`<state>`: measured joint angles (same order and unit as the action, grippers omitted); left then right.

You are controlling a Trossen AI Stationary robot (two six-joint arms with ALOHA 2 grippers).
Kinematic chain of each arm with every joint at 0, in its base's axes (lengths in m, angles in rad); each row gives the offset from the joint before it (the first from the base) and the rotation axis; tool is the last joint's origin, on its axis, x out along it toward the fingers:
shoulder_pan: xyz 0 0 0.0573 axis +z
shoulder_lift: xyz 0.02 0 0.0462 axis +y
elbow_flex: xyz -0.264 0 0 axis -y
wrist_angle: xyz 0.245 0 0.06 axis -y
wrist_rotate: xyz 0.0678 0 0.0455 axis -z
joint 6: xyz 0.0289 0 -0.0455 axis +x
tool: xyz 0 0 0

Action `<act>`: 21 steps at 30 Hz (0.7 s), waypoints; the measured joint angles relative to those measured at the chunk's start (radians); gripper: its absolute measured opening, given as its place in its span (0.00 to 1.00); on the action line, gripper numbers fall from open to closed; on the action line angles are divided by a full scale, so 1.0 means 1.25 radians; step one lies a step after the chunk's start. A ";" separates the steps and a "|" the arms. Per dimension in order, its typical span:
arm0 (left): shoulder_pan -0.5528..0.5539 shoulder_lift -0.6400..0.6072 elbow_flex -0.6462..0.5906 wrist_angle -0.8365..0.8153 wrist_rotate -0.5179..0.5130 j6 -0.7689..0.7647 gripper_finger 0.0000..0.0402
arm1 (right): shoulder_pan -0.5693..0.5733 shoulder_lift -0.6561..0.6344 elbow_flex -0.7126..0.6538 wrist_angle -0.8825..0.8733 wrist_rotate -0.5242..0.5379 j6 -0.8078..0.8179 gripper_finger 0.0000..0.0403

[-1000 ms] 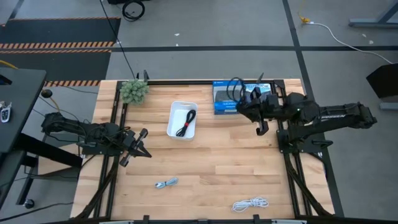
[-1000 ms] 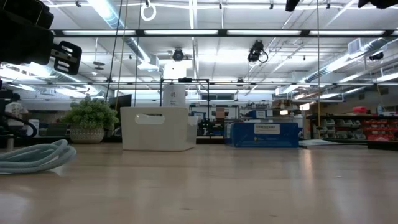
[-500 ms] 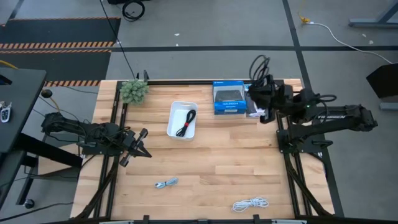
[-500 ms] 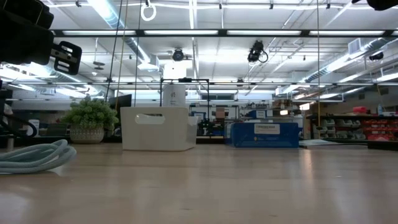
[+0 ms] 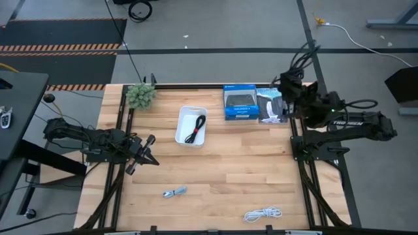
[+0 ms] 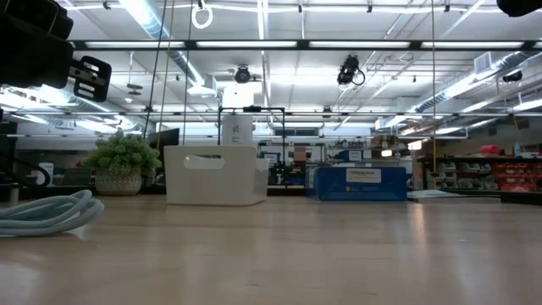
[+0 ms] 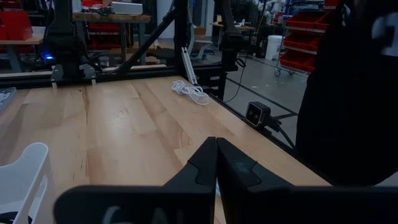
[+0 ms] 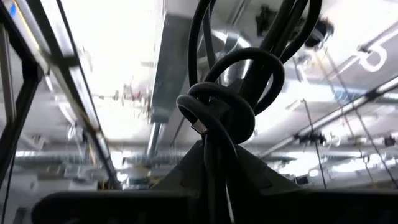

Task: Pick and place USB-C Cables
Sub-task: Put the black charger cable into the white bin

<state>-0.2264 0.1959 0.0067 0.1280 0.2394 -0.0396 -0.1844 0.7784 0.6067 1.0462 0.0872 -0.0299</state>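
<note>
My right gripper (image 8: 214, 163) is raised over the table's far right corner (image 5: 292, 83), tipped so its fingers point up, and is shut on the black USB-C cable bundle (image 5: 303, 57). The black cable with a red tie (image 5: 196, 128) lies inside the white bin (image 5: 183, 134). On the wood lie the pale blue cable (image 5: 175, 192), also the pale blue cable (image 6: 47, 212) in the low view, and the white cable (image 5: 262, 213) near the near edge. My left gripper (image 5: 147, 156) waits shut at the left side, low over the table. My right gripper pinches the black cable bundle between its two fingers, just below the bundle's wrapped middle (image 8: 214, 124). The fingers point upward at the ceiling. The bundle is lifted clear of the table, and its loops (image 8: 249, 68) stand up above the fingertips.
A blue box (image 5: 239, 103) and a second package (image 5: 270, 106) sit at the far edge beside the right arm. A small plant (image 5: 140, 95) stands at the far left corner. Dark frame rails (image 5: 121, 137) run along both table sides. Bare wood (image 5: 241, 163) spans the middle.
My right gripper has swung from beside the blue box toward the table's far right corner and tipped its fingers upward, carrying the black cable bundle with it; the bundle now stands above the gripper, past the far edge.
</note>
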 joint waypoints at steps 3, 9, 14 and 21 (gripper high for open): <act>0.000 0.000 0.000 0.000 0.000 0.000 0.03 | -0.009 -0.001 0.000 0.047 0.000 0.000 0.12; 0.000 0.000 0.000 0.000 0.000 0.000 0.03 | -0.026 0.000 0.050 -0.037 -0.001 -0.006 0.12; 0.000 0.000 0.000 0.000 0.000 0.000 0.03 | -0.027 0.010 0.126 -0.209 -0.007 -0.049 0.12; 0.000 0.000 0.000 0.000 0.000 0.000 0.03 | -0.027 0.049 0.209 -0.364 -0.032 -0.069 0.12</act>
<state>-0.2265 0.1959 0.0065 0.1276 0.2394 -0.0395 -0.2184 0.8392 0.8679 0.5908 0.0469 -0.1159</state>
